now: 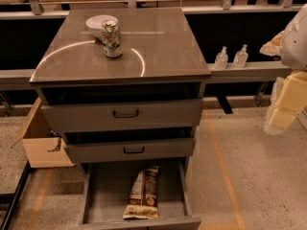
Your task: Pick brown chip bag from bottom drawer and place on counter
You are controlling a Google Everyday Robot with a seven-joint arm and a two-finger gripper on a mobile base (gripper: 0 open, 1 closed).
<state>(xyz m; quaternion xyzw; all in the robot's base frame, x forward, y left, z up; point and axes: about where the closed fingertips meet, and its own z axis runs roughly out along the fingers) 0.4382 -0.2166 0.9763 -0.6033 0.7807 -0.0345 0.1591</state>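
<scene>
the counter point(163, 56) tops the drawer cabinet, a glossy grey-brown slab with curved light streaks. its right side is bare.

below it, two shallower drawers with black handles point(125, 114) sit slightly pulled out. the bottom drawer point(103, 190) is drawn well out towards the camera, its flat grey floor open from above.

the gripper point(283, 111) hangs at the right edge of the view, on the pale arm. it is well off the counter's right edge, above the counter's height. whether it is open or closed i cannot tell. it holds nothing that i can see.

the brown chip bag point(144, 190) lies flat on the drawer floor, a little right of centre. its long axis runs front to back. the tan-yellow end is near the drawer's front edge, and the dark end reaches back under the middle drawer's front.

so the bag lies down and to the left of the gripper, with the drawer's right wall between them. i judge a reach from above and across the bag's narrow width would suit, at the front half clear of the overhang.

a soda can point(112, 38) and a white bowl point(96, 24) stand left of the counter's middle.
</scene>
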